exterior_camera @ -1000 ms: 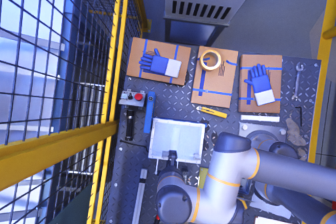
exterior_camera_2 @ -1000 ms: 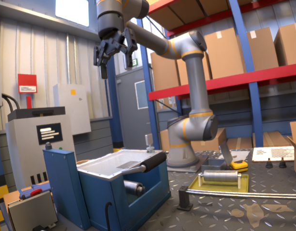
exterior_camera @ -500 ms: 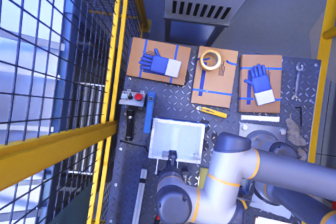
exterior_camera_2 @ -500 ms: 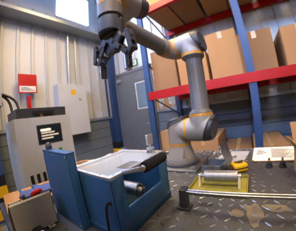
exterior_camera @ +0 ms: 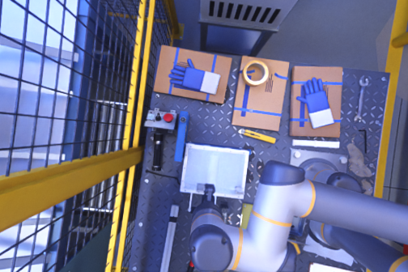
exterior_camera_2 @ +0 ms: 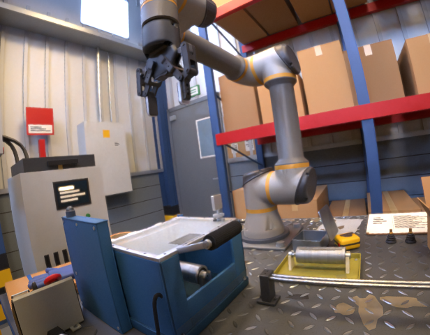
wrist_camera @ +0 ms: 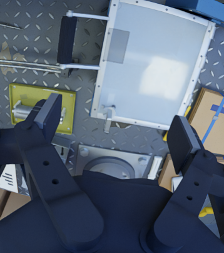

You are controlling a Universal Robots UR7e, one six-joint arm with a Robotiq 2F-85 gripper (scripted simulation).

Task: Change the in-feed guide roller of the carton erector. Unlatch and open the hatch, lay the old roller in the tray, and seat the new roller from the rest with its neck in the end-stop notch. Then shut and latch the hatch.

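My gripper (exterior_camera_2: 165,88) (wrist_camera: 114,125) hangs high above the blue carton-erector housing (exterior_camera_2: 172,274), over the near edge of its white hatch (exterior_camera: 215,170) (exterior_camera_2: 172,232) (wrist_camera: 151,72). The hatch lies flat and closed on the housing, with a black handle (exterior_camera_2: 222,230) (wrist_camera: 66,39) on one side and a small latch (wrist_camera: 107,112) (exterior_camera_2: 217,209) at the edge nearest the arm's base. A grey roller (exterior_camera_2: 193,272) shows through the housing's side opening. Another roller (exterior_camera_2: 318,255) (wrist_camera: 26,111) rests on a yellow stand (exterior_camera_2: 316,267) on the floor plate. The gripper is open and holds nothing.
A small grey tray (exterior_camera_2: 311,238) sits between the yellow stand and the arm's base (exterior_camera_2: 269,230). Flat cartons with blue gloves (exterior_camera: 194,79) and a tape roll (exterior_camera: 255,73) lie beyond the housing. A steel rail (exterior_camera_2: 352,281) runs along the floor, and a yellow mesh fence (exterior_camera: 67,133) borders the plate.
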